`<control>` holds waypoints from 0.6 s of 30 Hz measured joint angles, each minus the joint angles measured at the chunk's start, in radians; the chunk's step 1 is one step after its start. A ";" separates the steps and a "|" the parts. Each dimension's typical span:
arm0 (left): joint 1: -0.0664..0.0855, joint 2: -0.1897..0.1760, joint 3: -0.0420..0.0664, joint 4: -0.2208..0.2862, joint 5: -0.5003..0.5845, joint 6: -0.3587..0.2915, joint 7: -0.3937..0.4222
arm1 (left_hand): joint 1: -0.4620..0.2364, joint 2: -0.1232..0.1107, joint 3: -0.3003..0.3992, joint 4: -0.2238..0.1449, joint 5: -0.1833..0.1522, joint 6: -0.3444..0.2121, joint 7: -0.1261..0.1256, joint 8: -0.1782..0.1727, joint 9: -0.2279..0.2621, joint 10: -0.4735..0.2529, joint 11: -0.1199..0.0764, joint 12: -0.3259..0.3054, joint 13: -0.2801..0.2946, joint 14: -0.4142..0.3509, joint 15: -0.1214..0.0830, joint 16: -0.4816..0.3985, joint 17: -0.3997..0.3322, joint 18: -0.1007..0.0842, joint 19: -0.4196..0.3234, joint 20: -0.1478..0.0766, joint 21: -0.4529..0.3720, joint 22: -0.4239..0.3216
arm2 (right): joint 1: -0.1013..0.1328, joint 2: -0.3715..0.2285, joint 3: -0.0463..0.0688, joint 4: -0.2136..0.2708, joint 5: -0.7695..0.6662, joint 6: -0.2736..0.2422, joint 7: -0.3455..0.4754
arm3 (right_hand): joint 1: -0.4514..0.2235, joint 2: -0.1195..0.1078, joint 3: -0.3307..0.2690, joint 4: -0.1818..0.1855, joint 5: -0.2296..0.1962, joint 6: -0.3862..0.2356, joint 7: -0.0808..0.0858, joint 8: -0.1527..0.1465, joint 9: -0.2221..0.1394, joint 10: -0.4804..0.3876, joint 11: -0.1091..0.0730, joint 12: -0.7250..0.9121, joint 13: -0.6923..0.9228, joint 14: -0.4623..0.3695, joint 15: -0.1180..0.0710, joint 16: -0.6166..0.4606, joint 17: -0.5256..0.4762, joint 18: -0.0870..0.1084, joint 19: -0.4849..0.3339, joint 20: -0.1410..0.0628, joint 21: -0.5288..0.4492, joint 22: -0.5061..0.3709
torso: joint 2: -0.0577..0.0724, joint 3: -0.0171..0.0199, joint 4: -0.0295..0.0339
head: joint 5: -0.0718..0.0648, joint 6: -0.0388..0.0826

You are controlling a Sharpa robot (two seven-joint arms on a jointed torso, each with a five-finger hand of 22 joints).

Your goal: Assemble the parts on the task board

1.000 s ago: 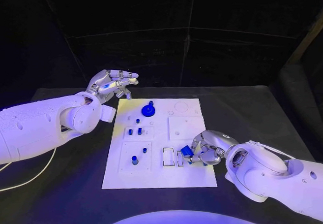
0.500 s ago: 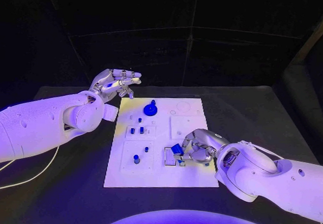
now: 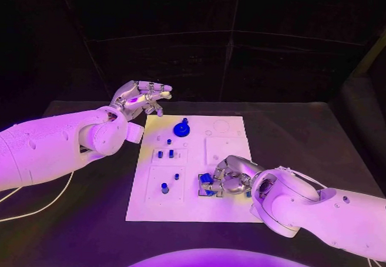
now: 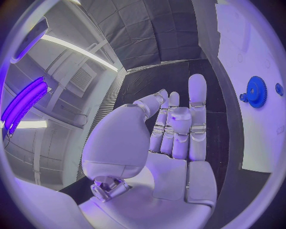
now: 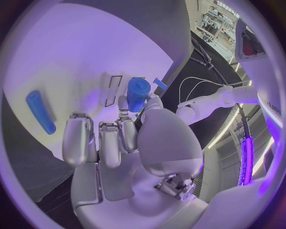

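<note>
Two hands work at the task board (image 3: 226, 153). Right hand (image 3: 228, 177) is low over the board's near-right part, fingers curled, pinching a blue cylindrical part (image 5: 137, 94) above a rectangular slot. Left hand (image 3: 138, 97) is raised off the board's far-left corner, empty, fingers extended and loosely apart. Blue toothed gear (image 3: 182, 129) sits on the board's far end; board flat, white, matte.
</note>
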 measured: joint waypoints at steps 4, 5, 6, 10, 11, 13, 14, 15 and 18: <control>0.000 0.001 0.000 -0.001 0.000 0.001 -0.001 | 0.000 0.000 -0.003 0.003 0.000 -0.004 0.004 0.000 0.000 -0.004 0.004 0.000 0.000 0.000 0.000 0.000 -0.002 0.000 0.000 0.000 0.000 -0.001 | 0.000 0.007 0.000 -0.006 0.012 0.000 -0.011 | -0.018 0.002 -0.019 -0.001 -0.048 0.010 -0.010 0.016 0.009 -0.002 -0.005 -0.005 0.000 0.002 -0.005 0.000 0.000 0.000 0.002 -0.005 -0.003 0.000 | -0.001 0.0003 -0.0001 | 0.002 0.000; 0.000 0.001 0.000 -0.001 0.000 0.001 -0.001 | 0.000 0.000 -0.003 0.003 0.000 -0.004 0.004 0.000 0.000 -0.004 0.004 0.000 0.000 0.000 0.000 0.000 -0.002 0.000 0.000 0.000 0.000 -0.001 | 0.000 0.008 0.000 -0.008 0.013 -0.001 -0.014 | -0.027 0.002 -0.026 -0.001 -0.079 0.021 -0.021 0.019 0.013 -0.002 -0.005 -0.008 0.000 0.002 -0.005 0.000 0.000 0.000 0.002 -0.005 -0.006 -0.001 | -0.001 0.0004 -0.0001 | 0.002 0.000; 0.000 0.002 0.000 -0.001 0.000 0.001 -0.001 | 0.000 0.000 -0.003 0.003 0.000 -0.004 0.004 0.000 0.000 -0.004 0.004 0.000 0.000 0.000 0.000 0.000 -0.002 0.000 0.000 0.000 0.000 -0.001 | 0.000 0.009 -0.001 -0.010 0.015 -0.002 -0.016 | -0.031 -0.001 -0.032 -0.001 -0.112 0.029 -0.029 0.020 0.015 -0.002 -0.005 -0.012 0.000 0.002 -0.005 0.000 0.000 0.000 0.002 -0.005 -0.006 -0.003 | -0.002 0.0005 -0.0001 | 0.002 0.000; 0.000 0.003 0.000 -0.002 0.000 0.002 -0.002 | 0.000 0.000 -0.003 0.003 0.000 -0.004 0.004 0.000 0.000 -0.004 0.004 0.000 0.000 0.000 0.000 0.000 -0.002 0.000 0.000 0.000 0.000 -0.001 | 0.000 0.014 -0.001 -0.014 0.019 -0.009 -0.025 | -0.075 -0.030 -0.053 0.001 -0.294 0.023 -0.038 0.038 0.029 -0.005 -0.009 -0.031 -0.015 0.002 -0.005 0.000 0.000 0.000 0.002 -0.005 -0.018 -0.017 | -0.002 0.0010 -0.0001 | 0.004 0.000; 0.000 0.003 0.000 -0.002 0.000 0.002 -0.002 | 0.000 0.000 -0.003 0.003 0.000 -0.004 0.004 0.000 0.000 -0.004 0.004 0.000 0.000 0.000 0.000 0.000 -0.002 0.000 0.000 0.000 0.000 -0.001 | 0.000 0.015 -0.001 -0.015 0.019 -0.012 -0.027 | -0.090 -0.046 -0.050 0.001 -0.326 0.015 -0.033 0.036 0.029 -0.014 -0.008 -0.038 -0.021 0.002 -0.005 -0.002 0.000 0.000 0.002 -0.005 -0.022 -0.022 | -0.002 0.0011 -0.0001 | 0.004 0.000; 0.000 0.003 0.000 -0.002 0.000 0.003 -0.002 | 0.000 0.000 -0.003 0.003 0.000 -0.004 0.004 0.000 0.000 -0.004 0.004 0.000 0.000 0.000 0.000 0.000 -0.002 0.000 0.000 0.000 0.000 -0.001 | 0.000 0.015 -0.001 -0.016 0.019 -0.019 -0.031 | -0.127 -0.082 -0.020 0.006 -0.371 -0.002 -0.028 0.035 0.029 -0.022 0.000 -0.054 -0.034 0.002 -0.005 -0.007 0.000 0.000 0.002 -0.005 -0.028 -0.032 | -0.002 0.0011 -0.0001 | 0.004 0.001; 0.000 0.003 0.000 -0.002 0.000 0.003 -0.002 | 0.000 0.000 -0.003 0.003 0.000 -0.004 0.004 0.000 0.000 -0.004 0.004 0.000 0.000 0.000 0.000 0.000 -0.002 0.000 0.000 0.000 0.000 -0.001 | 0.000 0.016 -0.001 -0.017 0.019 -0.024 -0.032 | -0.142 -0.099 -0.008 0.006 -0.385 -0.006 -0.024 0.035 0.029 -0.028 -0.001 -0.062 -0.042 0.002 -0.005 -0.007 0.000 0.000 0.002 -0.005 -0.030 -0.035 | -0.002 0.0011 -0.0001 | 0.005 0.002; 0.000 0.003 0.000 -0.003 0.000 0.003 -0.002 | 0.000 0.000 -0.003 0.003 0.000 -0.004 0.004 0.000 0.000 -0.004 0.004 0.000 0.000 0.000 0.000 0.000 -0.002 0.000 0.000 0.000 0.000 -0.001 | 0.000 0.016 -0.001 -0.018 0.019 -0.027 -0.033 | -0.153 -0.116 0.004 0.006 -0.395 -0.013 -0.023 0.035 0.029 -0.033 0.001 -0.070 -0.049 0.002 -0.005 -0.007 0.000 0.000 0.002 -0.005 -0.033 -0.037 | -0.002 0.0010 -0.0001 | 0.005 0.002; 0.000 0.003 0.000 -0.003 0.000 0.004 -0.003 | 0.000 0.000 -0.003 0.003 0.000 -0.004 0.004 0.000 0.000 -0.004 0.004 0.000 0.000 0.000 0.000 0.000 -0.002 0.000 0.000 0.000 0.000 -0.001 | 0.000 0.016 -0.001 -0.018 0.017 -0.039 -0.036 | -0.169 -0.142 0.017 0.009 -0.403 -0.018 -0.021 0.035 0.031 -0.040 0.001 -0.081 -0.061 0.002 -0.005 -0.007 0.000 0.000 0.000 -0.003 -0.035 -0.042 | -0.002 0.0010 -0.0001 | 0.005 0.002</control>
